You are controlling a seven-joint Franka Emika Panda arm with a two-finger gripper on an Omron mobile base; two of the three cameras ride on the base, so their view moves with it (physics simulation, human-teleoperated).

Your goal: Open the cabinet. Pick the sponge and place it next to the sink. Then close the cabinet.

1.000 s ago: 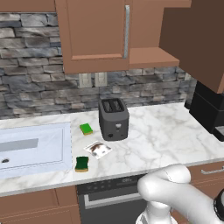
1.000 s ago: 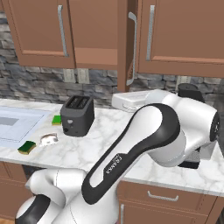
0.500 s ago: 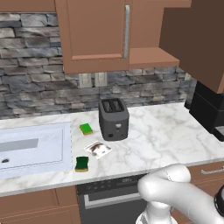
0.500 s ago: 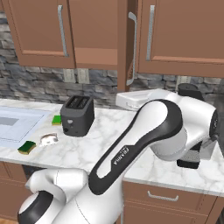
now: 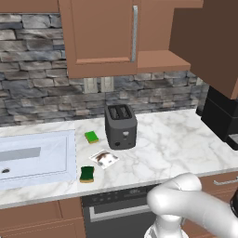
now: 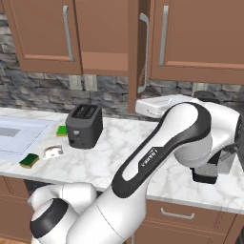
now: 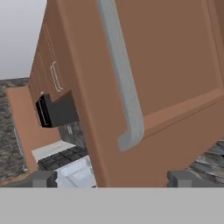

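1. Writing: a dark logo on the arm forearm, reading FRANKA.
2. Pose: arm bent high; gripper jaws spread wide, holding nothing, facing the cabinet open door's silver handle.
3. Sponge lies on the counter, beside the sink, at 7 o'clock from the toaster.
4. The fingertips' lower parts are cut off.

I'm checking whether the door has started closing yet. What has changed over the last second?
The white arm's elbow has swung slightly right in the right base view. The open gripper faces the long silver bar handle of the swung-out brown wooden cabinet door, holding nothing. The door, dark green sponge beside the pale sink and black toaster stayed put.
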